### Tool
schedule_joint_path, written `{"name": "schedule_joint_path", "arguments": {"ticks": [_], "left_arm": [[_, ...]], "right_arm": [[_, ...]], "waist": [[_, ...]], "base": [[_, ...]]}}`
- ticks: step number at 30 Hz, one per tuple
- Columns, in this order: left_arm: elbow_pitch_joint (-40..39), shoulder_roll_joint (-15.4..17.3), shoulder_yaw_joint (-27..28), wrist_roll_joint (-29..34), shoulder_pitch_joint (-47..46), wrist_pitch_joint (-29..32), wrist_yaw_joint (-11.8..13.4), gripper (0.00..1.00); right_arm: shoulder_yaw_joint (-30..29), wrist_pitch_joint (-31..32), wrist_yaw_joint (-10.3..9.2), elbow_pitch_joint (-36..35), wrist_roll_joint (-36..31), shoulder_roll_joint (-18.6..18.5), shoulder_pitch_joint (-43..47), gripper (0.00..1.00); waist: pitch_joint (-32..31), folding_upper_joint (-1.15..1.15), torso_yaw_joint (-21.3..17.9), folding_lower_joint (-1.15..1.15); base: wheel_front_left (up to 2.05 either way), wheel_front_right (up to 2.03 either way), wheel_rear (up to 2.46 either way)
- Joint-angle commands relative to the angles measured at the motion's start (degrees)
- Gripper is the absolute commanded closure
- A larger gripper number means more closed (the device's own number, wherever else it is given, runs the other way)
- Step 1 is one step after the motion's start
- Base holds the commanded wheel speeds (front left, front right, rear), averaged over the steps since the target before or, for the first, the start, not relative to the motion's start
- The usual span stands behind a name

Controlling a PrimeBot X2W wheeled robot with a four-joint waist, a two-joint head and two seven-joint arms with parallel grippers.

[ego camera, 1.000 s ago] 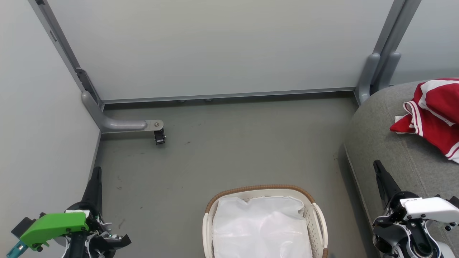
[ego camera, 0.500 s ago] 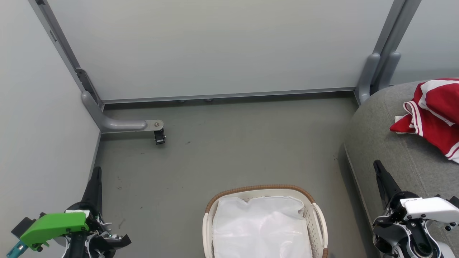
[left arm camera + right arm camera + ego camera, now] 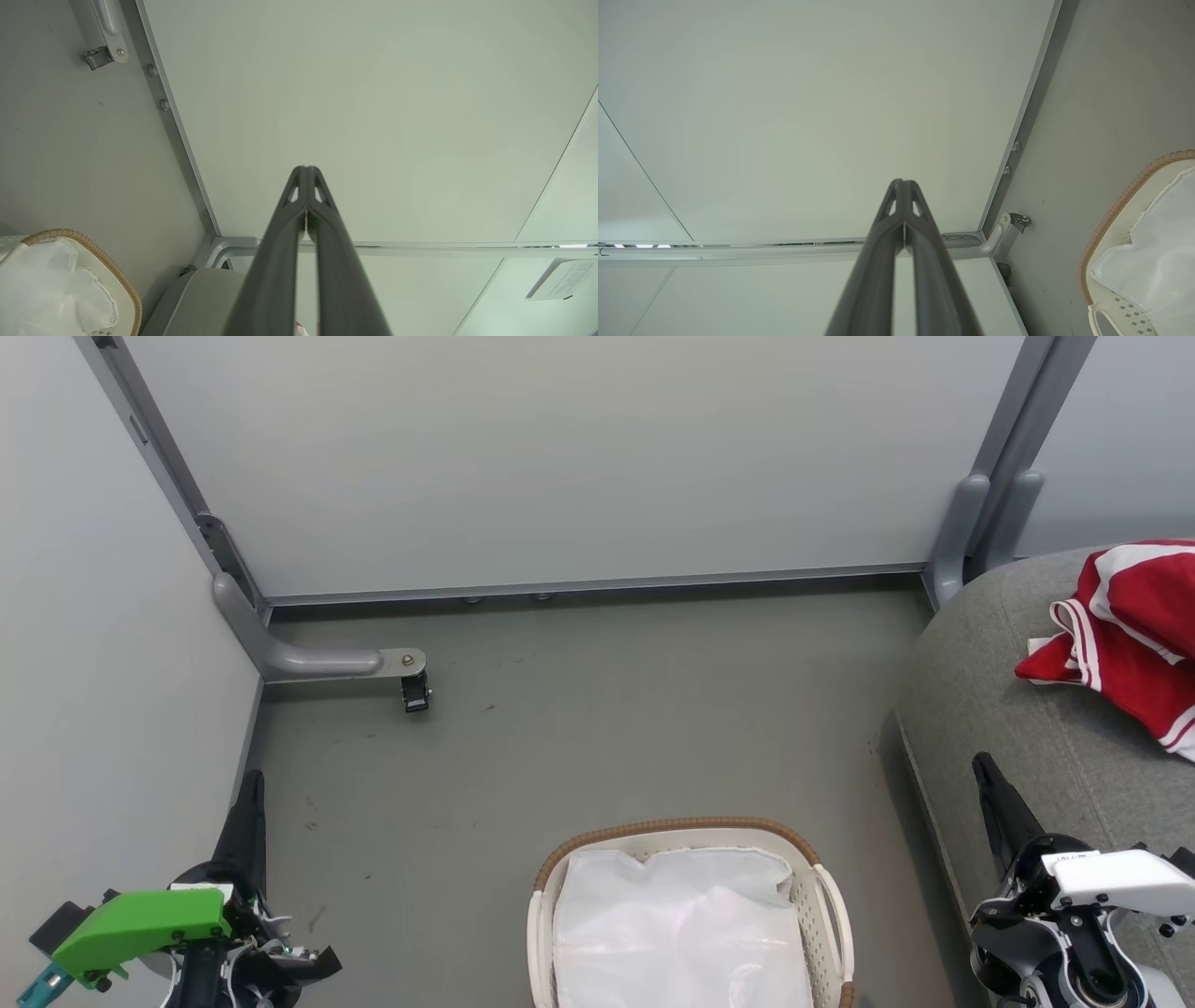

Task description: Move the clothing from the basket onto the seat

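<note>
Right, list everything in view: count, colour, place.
seat: one, grey, right side
clothing: one heap, red with white stripes, on the seat
floor: one, grey-green, centre
basket: one, white with brown rim, on the floor, bottom centre
liner: one, white, inside the basket
caster: one, black, under a grey frame foot, left
left end effector: one, dark, shut, lower left
right end effector: one, dark, shut, lower right

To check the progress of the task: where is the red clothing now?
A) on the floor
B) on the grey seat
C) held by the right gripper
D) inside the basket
B: the red clothing lies on the grey seat, and the basket shows white liner inside.
</note>
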Motion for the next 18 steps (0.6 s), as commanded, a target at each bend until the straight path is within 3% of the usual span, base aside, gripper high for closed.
{"name": "schedule_joint_path", "arguments": {"ticks": [1, 18], "left_arm": [[-0.1, 0.4, 0.1, -0.2, -0.6, 0.2, -0.4, 1.0], [-0.1, 0.4, 0.1, -0.2, -0.6, 0.2, -0.4, 1.0]], "right_arm": [[-0.2, 0.3, -0.04, -0.1, -0.2, -0.1, -0.5, 1.0], [-0.3, 0.3, -0.04, -0.1, -0.2, 0.0, -0.5, 1.0]], "waist": [[0.0, 0.62, 0.0, 0.0], [0.0, 0.62, 0.0, 0.0]], "base": [[0.0, 0.0, 0.0], [0.0, 0.0, 0.0]]}}
